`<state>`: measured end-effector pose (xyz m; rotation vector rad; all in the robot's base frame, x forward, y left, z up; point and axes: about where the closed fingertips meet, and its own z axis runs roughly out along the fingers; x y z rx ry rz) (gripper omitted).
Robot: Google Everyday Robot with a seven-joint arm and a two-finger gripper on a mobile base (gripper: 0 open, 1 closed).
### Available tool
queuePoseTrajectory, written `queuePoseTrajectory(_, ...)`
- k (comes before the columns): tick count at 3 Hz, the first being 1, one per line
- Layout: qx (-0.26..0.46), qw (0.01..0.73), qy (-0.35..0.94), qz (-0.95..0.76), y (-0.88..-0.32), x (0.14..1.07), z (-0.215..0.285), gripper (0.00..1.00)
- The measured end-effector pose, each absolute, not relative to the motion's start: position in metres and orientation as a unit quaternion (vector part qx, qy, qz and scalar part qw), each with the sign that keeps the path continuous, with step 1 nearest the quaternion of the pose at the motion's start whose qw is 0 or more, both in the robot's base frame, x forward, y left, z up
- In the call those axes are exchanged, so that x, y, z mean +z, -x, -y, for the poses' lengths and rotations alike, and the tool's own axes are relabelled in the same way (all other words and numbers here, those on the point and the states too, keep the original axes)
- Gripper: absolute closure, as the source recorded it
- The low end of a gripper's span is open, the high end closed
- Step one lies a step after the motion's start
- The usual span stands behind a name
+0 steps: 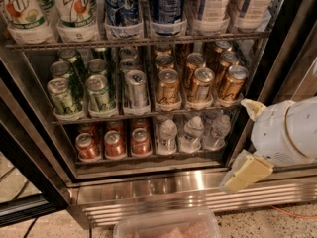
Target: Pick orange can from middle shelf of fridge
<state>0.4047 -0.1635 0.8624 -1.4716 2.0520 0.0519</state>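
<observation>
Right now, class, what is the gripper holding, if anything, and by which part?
Nothing. The gripper hangs open at the lower right of the fridge, outside it; the orange cans stand on the middle shelf.

You see a speckled, light stone-pattern floor (49,226) along the bottom edge, under warm, even light. Dark cables (10,174) cross it at lower left. A thin orange cable (292,213) lies on it at lower right. A translucent plastic tub (168,224) with pinkish contents sits at bottom centre. A brown panel (308,78) stands at far right. The gripper (237,145) hangs at lower right, fingers apart.
</observation>
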Motion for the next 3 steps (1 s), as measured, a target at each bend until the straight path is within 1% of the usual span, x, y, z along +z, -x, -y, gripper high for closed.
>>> queuePoseTrajectory(1, 0.052, 0.343, 0.521, -0.78, -0.397, 0.834, 0.145, 0.0)
queuePoseTrajectory(2, 0.063, 0.409, 0.485, -0.771, -0.413, 0.819, 0.131, 0.0)
queuePoseTrajectory(3, 0.066, 0.471, 0.445, -0.759, -0.438, 0.821, 0.121, 0.04)
